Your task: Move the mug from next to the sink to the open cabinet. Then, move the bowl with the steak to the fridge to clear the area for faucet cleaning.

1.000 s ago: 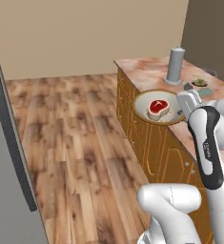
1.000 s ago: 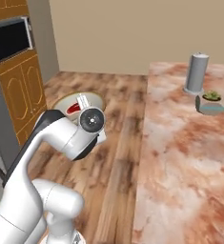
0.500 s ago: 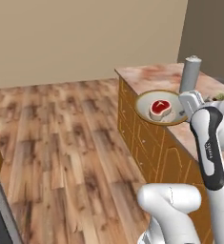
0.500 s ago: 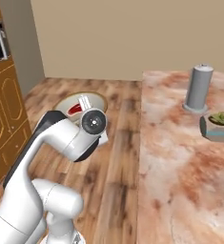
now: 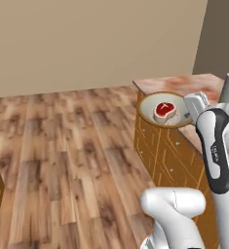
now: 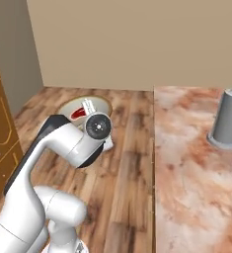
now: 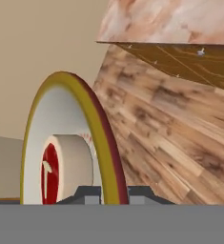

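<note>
The gripper point(image 5: 188, 113) has its jaws nearly closed on the near rim of the bowl point(image 5: 150, 110), holding it level in the air over the wood floor point(image 5: 62, 160), beside the counter's point(image 5: 184, 85) outer edge. The steak point(image 5: 164, 110) lies flat inside, its bone mark facing up.

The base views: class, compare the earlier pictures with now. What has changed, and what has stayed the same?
The whole scene has spread outward in both base views, so the base has moved forward, not the objects. The gripper stays shut on the rim of the bowl, with the steak still inside.
</note>
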